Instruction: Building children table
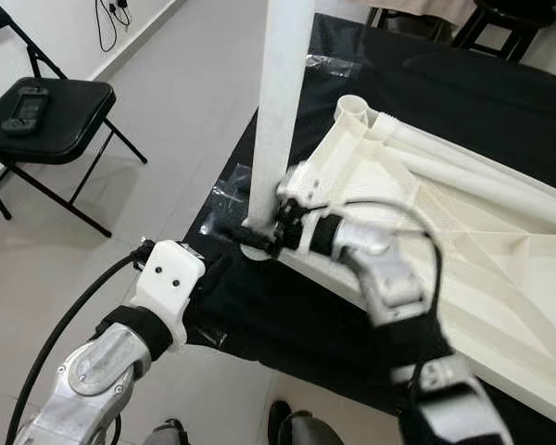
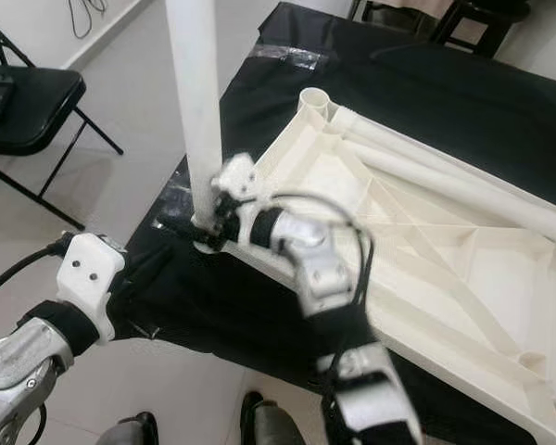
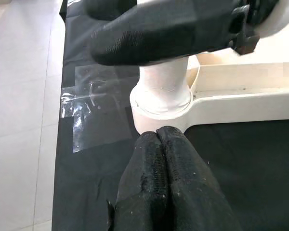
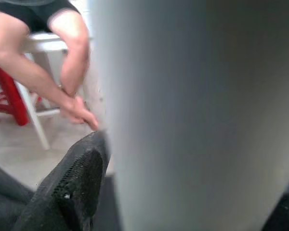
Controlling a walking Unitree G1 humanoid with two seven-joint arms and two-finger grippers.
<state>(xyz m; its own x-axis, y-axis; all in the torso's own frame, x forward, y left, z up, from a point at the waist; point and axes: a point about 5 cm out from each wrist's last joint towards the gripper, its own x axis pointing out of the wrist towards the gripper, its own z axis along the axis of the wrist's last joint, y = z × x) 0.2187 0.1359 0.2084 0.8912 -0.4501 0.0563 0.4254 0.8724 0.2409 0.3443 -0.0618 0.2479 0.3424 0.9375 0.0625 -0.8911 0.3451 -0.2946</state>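
The white plastic tube leg (image 1: pixel 280 111) stands upright in the corner socket of the upturned white plastic tabletop (image 1: pixel 463 250), which lies on the black-covered desk (image 1: pixel 482 93). The right hand (image 1: pixel 259 239) is clamped around the leg's base. The left hand (image 3: pixel 159 144), fingers pressed together, sits just beside the socket. If the leg tilts, it could jam or pop out.

We lose the upright leg (image 1: pixel 283 102) past the head view's top edge. In the right wrist view it is a blurred grey mass. The tabletop (image 1: pixel 500 278) runs off right. The person (image 4: pixel 62 53) is cropped (torso upward unseen).
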